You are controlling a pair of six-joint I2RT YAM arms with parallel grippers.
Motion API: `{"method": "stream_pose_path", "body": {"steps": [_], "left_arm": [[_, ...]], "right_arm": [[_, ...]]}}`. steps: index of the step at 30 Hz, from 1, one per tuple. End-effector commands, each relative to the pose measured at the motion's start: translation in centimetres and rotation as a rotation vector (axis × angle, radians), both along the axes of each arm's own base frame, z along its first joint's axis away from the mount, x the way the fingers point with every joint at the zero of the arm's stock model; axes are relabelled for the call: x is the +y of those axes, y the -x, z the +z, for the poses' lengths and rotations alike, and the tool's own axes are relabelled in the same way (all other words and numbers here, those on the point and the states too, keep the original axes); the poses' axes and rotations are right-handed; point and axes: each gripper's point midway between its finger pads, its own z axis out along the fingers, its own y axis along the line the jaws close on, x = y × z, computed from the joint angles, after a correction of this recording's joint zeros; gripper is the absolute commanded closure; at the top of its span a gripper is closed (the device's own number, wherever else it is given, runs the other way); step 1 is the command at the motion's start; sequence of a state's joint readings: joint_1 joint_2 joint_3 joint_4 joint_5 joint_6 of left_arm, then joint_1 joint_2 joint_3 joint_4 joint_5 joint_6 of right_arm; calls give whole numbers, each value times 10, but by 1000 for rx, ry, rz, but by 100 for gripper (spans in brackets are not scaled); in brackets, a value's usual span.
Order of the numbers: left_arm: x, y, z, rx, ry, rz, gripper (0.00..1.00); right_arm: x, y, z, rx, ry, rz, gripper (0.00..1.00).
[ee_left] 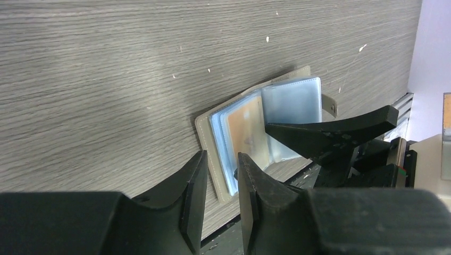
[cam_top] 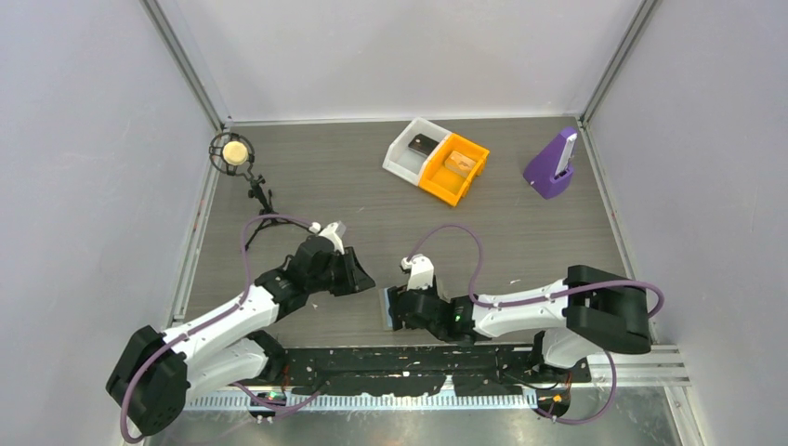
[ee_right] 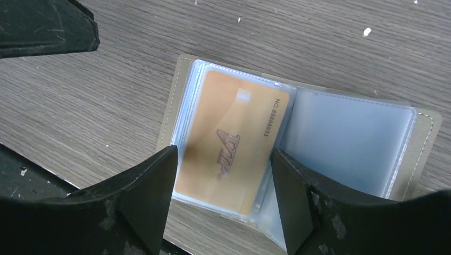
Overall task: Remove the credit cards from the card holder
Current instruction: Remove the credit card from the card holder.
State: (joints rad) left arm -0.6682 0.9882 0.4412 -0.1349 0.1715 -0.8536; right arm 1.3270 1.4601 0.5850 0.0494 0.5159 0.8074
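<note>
The card holder (ee_right: 303, 133) lies open on the wooden table near its front edge, grey-brown rim around clear light blue sleeves. A gold credit card (ee_right: 234, 141) marked VIP sits in the left sleeve; the right sleeve (ee_right: 345, 141) looks blank. My right gripper (ee_right: 223, 175) hangs open just above it, fingers either side of the gold card's near end. In the left wrist view one right finger (ee_left: 330, 133) reaches over the holder (ee_left: 290, 98). My left gripper (ee_left: 220, 170) is beside the holder's left edge, jaws narrowly apart with nothing between them. From above, the holder (cam_top: 386, 309) peeks out beside the right gripper (cam_top: 401, 307).
A white bin (cam_top: 401, 160) with a dark object and an orange bin (cam_top: 444, 183) stand at the back. A purple stand (cam_top: 553, 165) is at the back right, a small microphone on a tripod (cam_top: 232, 153) at the back left. A black rail (cam_top: 418, 358) borders the near edge.
</note>
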Motion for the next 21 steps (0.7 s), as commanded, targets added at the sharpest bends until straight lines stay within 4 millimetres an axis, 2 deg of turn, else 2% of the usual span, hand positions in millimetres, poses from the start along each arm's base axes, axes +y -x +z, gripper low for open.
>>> {"method": "stream_pose_path", "body": {"steps": [1,5,10,14,15,18,21], "left_arm": [[4,-5,4,-44,-9,5,70],[5,-4,3,-42,-14,3,70],[6,-3,-1,-36,-21,2,70],[6,-2,-3,-32,-21,-5,70],[7,-2,-4,-30,-23,-4,70],[8,-1,-6,-29,-27,-2,70],[11,-1,-6,-36,-37,9,70]], "right_arm": [[-2,-4,-3,-30,73,-24,28],[-1,-4,-5,-29,83,-19,31],[0,-3,-3,-32,64,-11,44],[4,-3,2,-36,31,-9,48],[4,-3,2,-36,29,-9,48],[6,-4,7,-39,26,-11,36],[2,-5,8,-45,55,-21,29]]}}
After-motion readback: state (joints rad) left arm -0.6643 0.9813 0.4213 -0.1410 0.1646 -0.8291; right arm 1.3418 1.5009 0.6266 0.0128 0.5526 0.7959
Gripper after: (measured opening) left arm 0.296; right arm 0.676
